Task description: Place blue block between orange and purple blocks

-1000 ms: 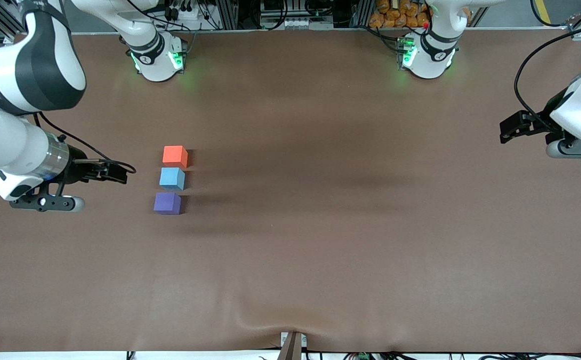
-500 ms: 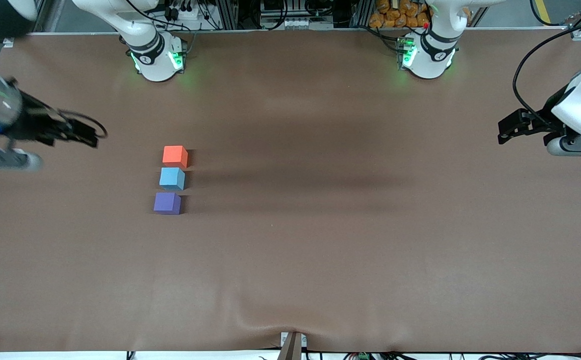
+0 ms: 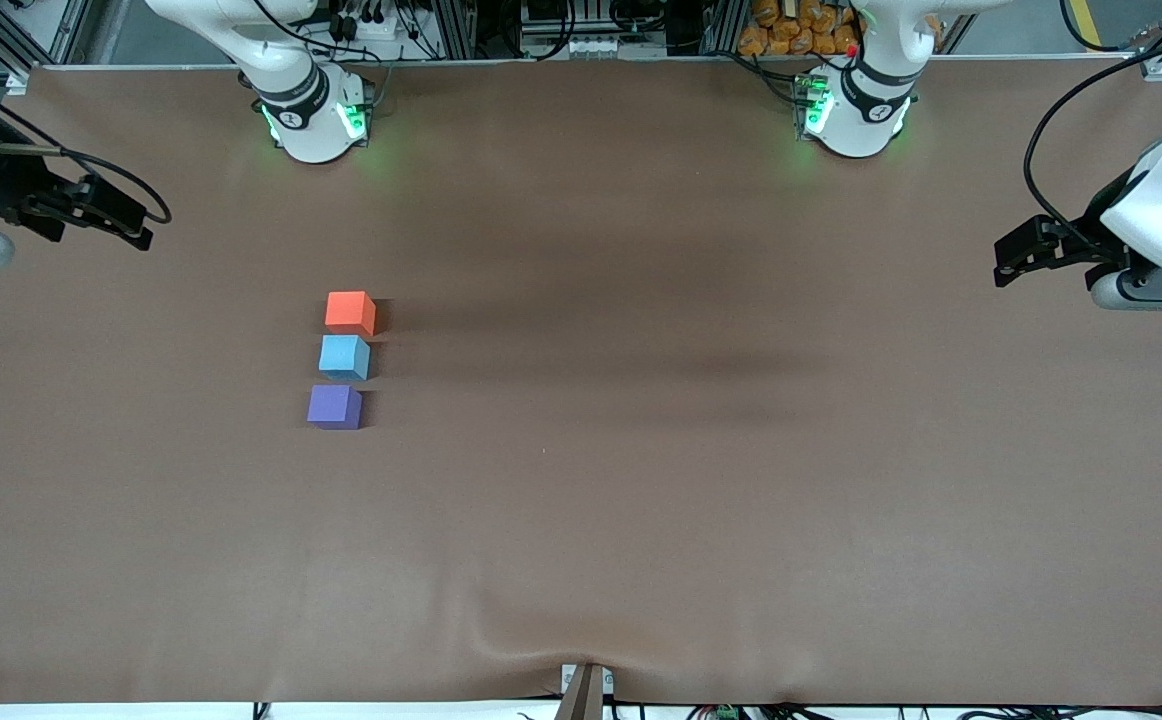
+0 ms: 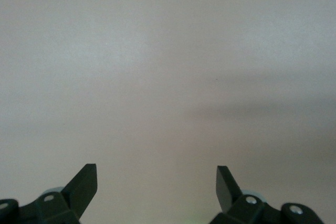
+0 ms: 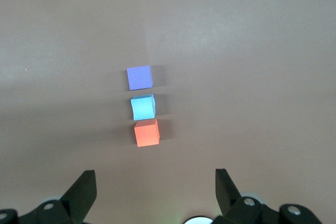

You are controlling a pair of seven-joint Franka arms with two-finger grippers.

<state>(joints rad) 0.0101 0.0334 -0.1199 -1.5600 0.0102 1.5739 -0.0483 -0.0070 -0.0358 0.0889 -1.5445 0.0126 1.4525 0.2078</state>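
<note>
**Blue block sits in line between orange and purple**

The blue block is the landmark here. It rests on the brown table, toward the right arm's end. The orange block lies just beside it, farther from the front camera. The purple block lies just beside it, nearer to the front camera. The three make a short, slightly slanted row with narrow gaps, the blue one in the middle. No block touches a gripper.

The right gripper is up in the air over the table's edge at the right arm's end, well apart from the blue block. Its fingers stand wide apart with nothing between them. From the right wrist view the whole row shows below it: purple block, blue block, orange block.

The left gripper hangs over the left arm's end of the table, far from the blue block, and that arm waits. Its fingers are spread wide and hold nothing; only bare table shows under them.
</note>
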